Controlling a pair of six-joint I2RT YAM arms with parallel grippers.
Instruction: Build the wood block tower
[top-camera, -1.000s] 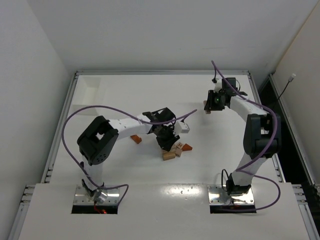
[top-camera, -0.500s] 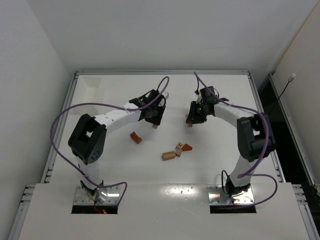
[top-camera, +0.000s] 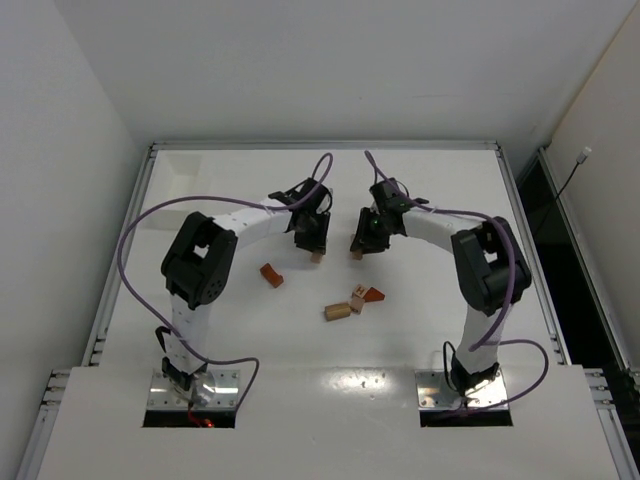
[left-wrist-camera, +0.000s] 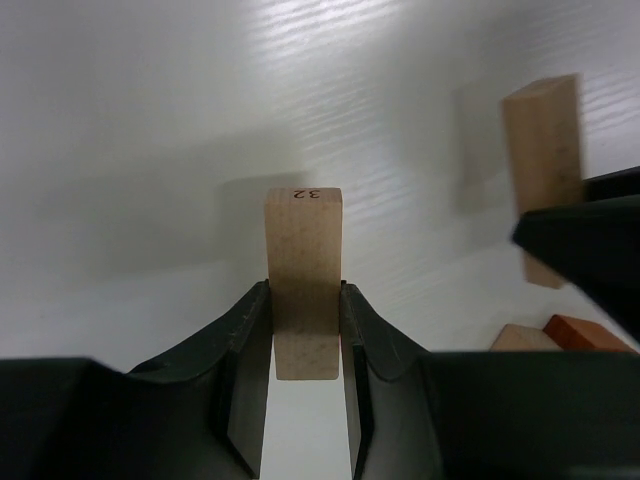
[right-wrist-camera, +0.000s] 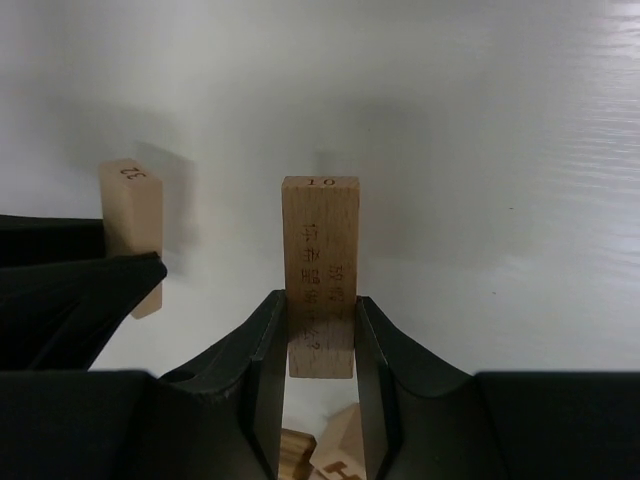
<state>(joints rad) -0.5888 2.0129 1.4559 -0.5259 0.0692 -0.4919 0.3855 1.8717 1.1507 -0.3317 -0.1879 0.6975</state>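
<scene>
Left gripper (left-wrist-camera: 305, 335): clamped on an upright pale block (left-wrist-camera: 303, 265), mid-table.
Right gripper (right-wrist-camera: 320, 340): clamped on a printed block (right-wrist-camera: 319, 260), just right of it.
Loose blocks (top-camera: 352, 300): nearer, lying on the table (top-camera: 200, 180).

Left block (left-wrist-camera: 303, 270) "32"; right block (right-wrist-camera: 320, 260) "10"

left gripper (top-camera: 316, 249) off loose blocks (top-camera: 352, 301), swung to table (top-camera: 200, 185) far middle carrying pale block (left-wrist-camera: 303, 270); right gripper (top-camera: 357, 246) came leftward with printed block (right-wrist-camera: 320, 260), now beside left one.
</scene>
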